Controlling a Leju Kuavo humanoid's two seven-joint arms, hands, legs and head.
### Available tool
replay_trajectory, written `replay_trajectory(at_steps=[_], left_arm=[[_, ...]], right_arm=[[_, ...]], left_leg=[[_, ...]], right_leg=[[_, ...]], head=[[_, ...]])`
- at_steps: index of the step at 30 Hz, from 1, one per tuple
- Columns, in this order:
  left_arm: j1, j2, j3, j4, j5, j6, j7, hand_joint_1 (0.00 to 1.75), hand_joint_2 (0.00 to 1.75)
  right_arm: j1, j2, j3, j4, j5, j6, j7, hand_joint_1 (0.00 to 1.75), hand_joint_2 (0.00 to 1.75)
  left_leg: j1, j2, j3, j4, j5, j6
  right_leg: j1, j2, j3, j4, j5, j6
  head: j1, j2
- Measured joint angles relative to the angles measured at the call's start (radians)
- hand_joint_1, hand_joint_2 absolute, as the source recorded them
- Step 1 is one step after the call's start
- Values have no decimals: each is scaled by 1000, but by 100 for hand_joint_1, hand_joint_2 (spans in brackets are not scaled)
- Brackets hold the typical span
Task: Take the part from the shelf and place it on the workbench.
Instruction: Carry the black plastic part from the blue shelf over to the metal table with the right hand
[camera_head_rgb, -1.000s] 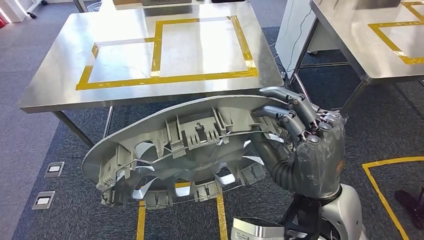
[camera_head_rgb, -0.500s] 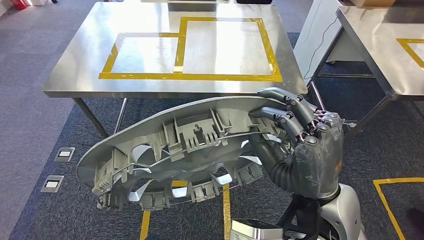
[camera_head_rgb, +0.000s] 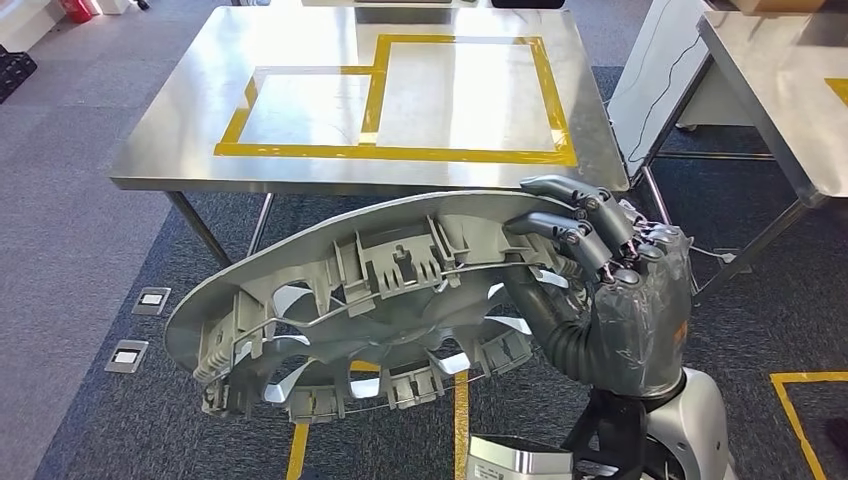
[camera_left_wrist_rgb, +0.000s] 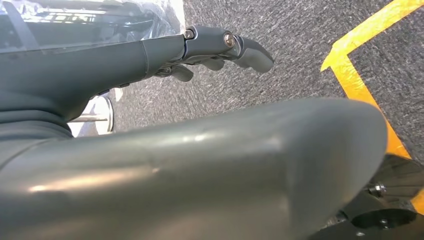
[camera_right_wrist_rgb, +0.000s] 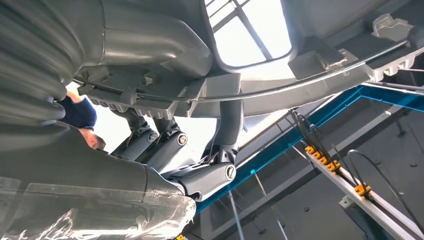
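A big grey wheel cover (camera_head_rgb: 370, 300) hangs in front of me, tilted, its ribbed inner side with clips and a wire ring facing up. My right hand (camera_head_rgb: 610, 290) grips its right rim, fingers curled over the edge. In the right wrist view the fingers (camera_right_wrist_rgb: 200, 175) hook around the cover's rim (camera_right_wrist_rgb: 320, 75). The steel workbench (camera_head_rgb: 180, 150), marked with yellow tape rectangles, stands just beyond the cover. My left hand (camera_left_wrist_rgb: 165, 50) hangs over the carpet, fingers loosely extended and holding nothing.
A second steel table (camera_head_rgb: 790, 80) stands at the right, with a white panel (camera_head_rgb: 650, 70) between the two. Yellow tape (camera_head_rgb: 800, 380) and two outlet plates (camera_head_rgb: 150, 298) mark the carpet. Part of a person (camera_right_wrist_rgb: 80, 112) appears in the right wrist view.
The whole picture has shifted as the camera moved: the workbench now sits further right and more centred. The wheel cover stays in my right hand in the same pose.
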Motion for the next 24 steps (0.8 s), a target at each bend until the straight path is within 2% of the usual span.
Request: replay_trajectory(at_steps=[6, 10, 12, 14, 16, 17, 18, 19, 20, 21, 22, 23, 24], left_arm=[[0, 0, 0, 0, 0, 0, 6, 0, 175], [0, 1, 0, 0, -1, -1, 12, 0, 175], [0, -1, 0, 0, -3, -2, 14, 0, 175], [-1, -2, 0, 0, -4, -2, 15, 0, 175], [-2, -1, 0, 0, -4, -2, 15, 0, 175], [-1, -1, 0, 0, -4, -3, 15, 0, 175], [0, -1, 0, 0, -5, -3, 15, 0, 175], [1, -2, 0, 0, -5, -3, 15, 0, 175], [2, -2, 0, 0, -6, -3, 15, 0, 175], [2, -1, 0, 0, -7, -3, 15, 0, 175], [1, -1, 0, 0, -7, -3, 15, 0, 175], [0, -1, 0, 0, -8, -3, 15, 0, 175], [0, 0, 0, 0, -8, -2, 15, 0, 175]], right_arm=[[-1, 0, 0, 0, 0, 1, 0, 175, 175], [-7, 1, 0, 0, -1, 2, 0, 175, 175], [-12, 2, -1, 0, -2, 2, 0, 175, 175], [-19, 3, -1, 0, -4, 2, 0, 175, 175], [-23, 3, -1, 0, -6, 4, 0, 175, 175], [-24, 3, -1, 0, -7, 5, 0, 175, 175], [-25, 3, -1, 0, -8, 7, 0, 175, 175], [-26, 3, -1, 0, -8, 8, 0, 175, 175], [-28, 3, -1, 0, -8, 9, 1, 175, 175], [-31, 3, -1, 1, -8, 11, 1, 175, 175], [-34, 3, -1, 1, -8, 12, 2, 175, 175], [-36, 3, -1, 1, -8, 13, 3, 175, 175], [-38, 4, -1, 2, -9, 14, 5, 175, 175]], left_leg=[[2, 0, 2, -5, 2, -7], [-2, 0, 2, -4, -2, 4], [4, 0, 15, -25, 6, 9], [12, 1, 28, -42, 11, 12], [13, 2, 32, -43, 7, 12], [15, 1, 34, -42, 3, 11], [16, 0, 37, -40, -2, 8], [19, -1, 41, -37, -8, 3], [23, -2, 47, -33, -15, -3], [25, -3, 51, -28, -23, -11], [26, -3, 54, -22, -31, -19], [27, -4, 56, -18, -37, -26], [26, -4, 57, -18, -41, -33]], right_leg=[[2, 0, 0, 1, -1, -6], [-3, -1, 3, -6, 1, 1], [-2, -1, 3, 2, -8, 6], [-3, 0, -29, 74, -48, 13], [-10, 0, -96, 202, -101, 22], [-15, -1, -122, 247, -111, 27], [-19, -1, -133, 258, -100, 32], [-23, -1, -122, 228, -71, 36], [-27, -2, -95, 165, -30, 40], [-28, -1, -62, 99, -3, 44], [-28, 1, -35, 46, 14, 42], [-27, 3, -19, 15, 17, 37], [-24, 5, -14, 8, 7, 28]], head=[[0, 0], [-2, 0], [-3, 0], [2, 0], [7, 0], [8, 0], [9, 0], [9, 0], [9, 0], [11, 0], [14, 0], [16, 0], [17, 0]])
